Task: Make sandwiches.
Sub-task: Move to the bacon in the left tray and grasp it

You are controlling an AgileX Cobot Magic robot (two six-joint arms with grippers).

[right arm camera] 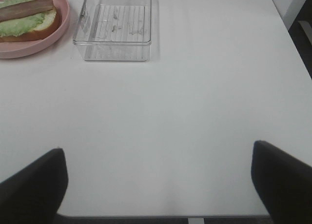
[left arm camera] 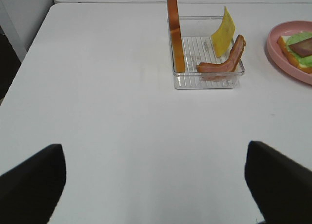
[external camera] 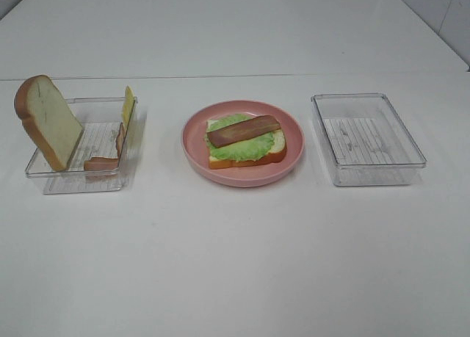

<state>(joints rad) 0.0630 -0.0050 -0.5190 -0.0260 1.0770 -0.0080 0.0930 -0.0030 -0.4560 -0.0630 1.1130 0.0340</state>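
Note:
An open-faced sandwich (external camera: 246,147) lies on the round pink plate (external camera: 242,179): one bread slice, green lettuce, and a brown bacon strip (external camera: 244,130) on top. It also shows in the left wrist view (left arm camera: 298,48) and the right wrist view (right arm camera: 27,24). The second bread slice (external camera: 48,120) leans upright in the left clear tray (external camera: 81,181), with yellow cheese (external camera: 128,107) and another bacon strip (external camera: 103,161). Neither gripper shows in the high view. My left gripper (left arm camera: 156,185) and right gripper (right arm camera: 158,185) are open and empty, high over bare table, well short of the trays.
An empty clear tray (external camera: 367,139) stands right of the plate. The white table has its left edge in the left wrist view and its right and near edges in the right wrist view. A seam crosses the table behind the trays.

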